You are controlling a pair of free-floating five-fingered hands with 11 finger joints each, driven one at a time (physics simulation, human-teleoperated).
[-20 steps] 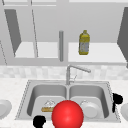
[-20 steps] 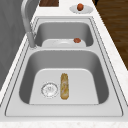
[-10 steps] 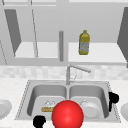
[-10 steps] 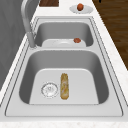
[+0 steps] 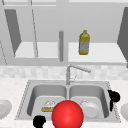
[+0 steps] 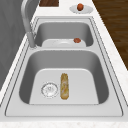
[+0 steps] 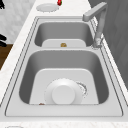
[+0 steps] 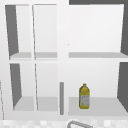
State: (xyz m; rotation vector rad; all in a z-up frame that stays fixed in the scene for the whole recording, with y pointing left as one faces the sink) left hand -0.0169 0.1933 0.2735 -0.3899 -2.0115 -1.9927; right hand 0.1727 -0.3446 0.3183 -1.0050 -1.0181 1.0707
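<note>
A red ball [image 5: 67,115] hides the sink's front edge at the middle. The tap [image 5: 72,72] stands at the back edge; the bread [image 6: 64,85] and plate [image 7: 63,91] leave basin room.

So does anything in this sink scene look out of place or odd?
Yes: a baguette lies on the floor of the left basin beside the drain, an odd place for bread. A big red ball hides the sink's front edge in the front view. The yellow bottle stands upright; nothing has spilled.
</note>
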